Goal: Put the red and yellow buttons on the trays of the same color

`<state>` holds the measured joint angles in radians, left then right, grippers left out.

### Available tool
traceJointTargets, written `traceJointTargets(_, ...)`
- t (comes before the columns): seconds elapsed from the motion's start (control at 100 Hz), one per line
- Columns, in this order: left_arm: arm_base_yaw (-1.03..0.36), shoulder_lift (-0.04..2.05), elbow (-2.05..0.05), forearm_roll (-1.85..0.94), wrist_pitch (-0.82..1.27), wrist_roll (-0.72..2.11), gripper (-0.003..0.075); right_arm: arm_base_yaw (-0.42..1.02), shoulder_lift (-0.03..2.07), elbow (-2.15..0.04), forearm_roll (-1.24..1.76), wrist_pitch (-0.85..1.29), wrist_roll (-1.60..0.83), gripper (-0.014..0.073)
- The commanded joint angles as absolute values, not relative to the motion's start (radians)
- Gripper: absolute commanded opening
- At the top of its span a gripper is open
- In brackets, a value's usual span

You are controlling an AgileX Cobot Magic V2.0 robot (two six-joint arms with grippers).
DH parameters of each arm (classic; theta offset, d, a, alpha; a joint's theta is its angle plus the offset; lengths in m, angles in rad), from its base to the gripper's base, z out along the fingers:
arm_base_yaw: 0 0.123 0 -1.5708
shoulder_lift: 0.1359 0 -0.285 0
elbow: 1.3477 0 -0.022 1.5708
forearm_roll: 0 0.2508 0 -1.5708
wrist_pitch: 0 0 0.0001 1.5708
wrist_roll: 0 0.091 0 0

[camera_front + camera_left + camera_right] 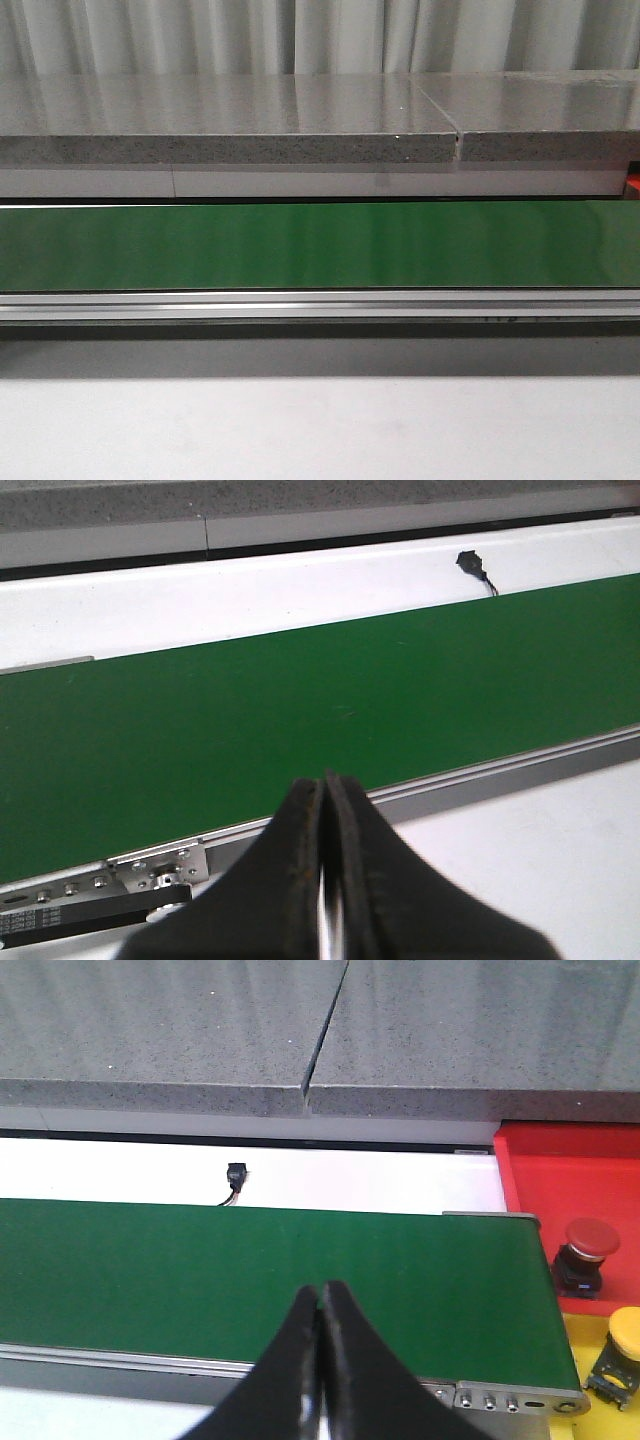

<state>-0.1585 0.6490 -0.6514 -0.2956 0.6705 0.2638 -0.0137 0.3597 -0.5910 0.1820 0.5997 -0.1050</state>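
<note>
While the long green conveyor belt (320,245) is stretching across your front view with nothing riding on it, both arms are hanging over its near edge, out of that camera's sight. Your left gripper (326,790) is sitting clenched, its two black fingers pressed together with nothing between them, pointing across the belt toward the white surface (250,595) beyond it. Your right gripper (322,1295) is likewise clenched and holding nothing, aiming over the belt near its end roller. Past that end of the belt, the right wrist view is showing you the red mushroom-headed push button (585,1253) on its black base; it appears to be sitting on the flat red tray (570,1175), right at the edge where that tray is meeting the yellow tray (585,1335). The yellow-capped push button (622,1345) on its grey base is resting on the yellow tray, just beside the red one and partly cut off by the frame edge. A small black sensor with a wire (235,1178) is lying on the white surface behind the belt, and a grey speckled stone slab (230,135) is running along the back.
</note>
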Motion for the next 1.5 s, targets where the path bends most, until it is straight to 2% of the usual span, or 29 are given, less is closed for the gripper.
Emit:
traceJointTargets(0.0, -0.166, 0.686, -0.684, -0.325, 0.580, 0.242, -0.0021, -0.014, 0.368, -0.616, 0.182, 0.531, -0.119, -0.0121)
traceJointTargets(0.17, -0.119, 0.724, -0.684, -0.281, 0.541, 0.176, -0.0021, -0.014, 0.368, -0.616, 0.182, 0.531, -0.119, -0.0121)
traceJointTargets(0.51, 0.102, 0.777, -0.689, -0.130, 0.590, 0.031, -0.0021, -0.014, 0.368, -0.616, 0.182, 0.531, -0.119, -0.0121)
traceJointTargets(0.89, 0.395, 0.838, -0.790, -0.080, 0.804, 0.000, -0.0011, -0.014, 0.368, -0.616, 0.182, 0.531, -0.119, -0.0121)
traceJointTargets(0.94, 0.420, 0.855, -0.800, -0.080, 0.827, 0.000, 0.0021, -0.014, 0.368, -0.616, 0.182, 0.531, -0.119, -0.0121)
traceJointTargets(1.01, 0.446, 0.876, -0.806, -0.080, 0.845, 0.000, 0.0117, -0.014, 0.368, -0.616, 0.182, 0.531, -0.119, -0.0121)
traceJointTargets(1.06, 0.459, 0.890, -0.806, -0.080, 0.849, 0.000, 0.0222, -0.014, 0.368, -0.616, 0.182, 0.531, -0.119, -0.0121)
traceJointTargets(1.18, 0.471, 0.925, -0.806, -0.088, 0.840, -0.023, 0.0545, -0.014, 0.368, -0.616, 0.182, 0.531, -0.119, -0.0121)
traceJointTargets(1.23, 0.477, 0.947, -0.806, -0.092, 0.829, -0.050, 0.0613, -0.014, 0.368, -0.616, 0.182, 0.531, -0.119, -0.0121)
traceJointTargets(1.49, 0.521, 1.164, -0.875, -0.115, 0.868, -0.145, 0.0617, -0.014, 0.368, -0.616, 0.182, 0.531, -0.119, -0.0121)
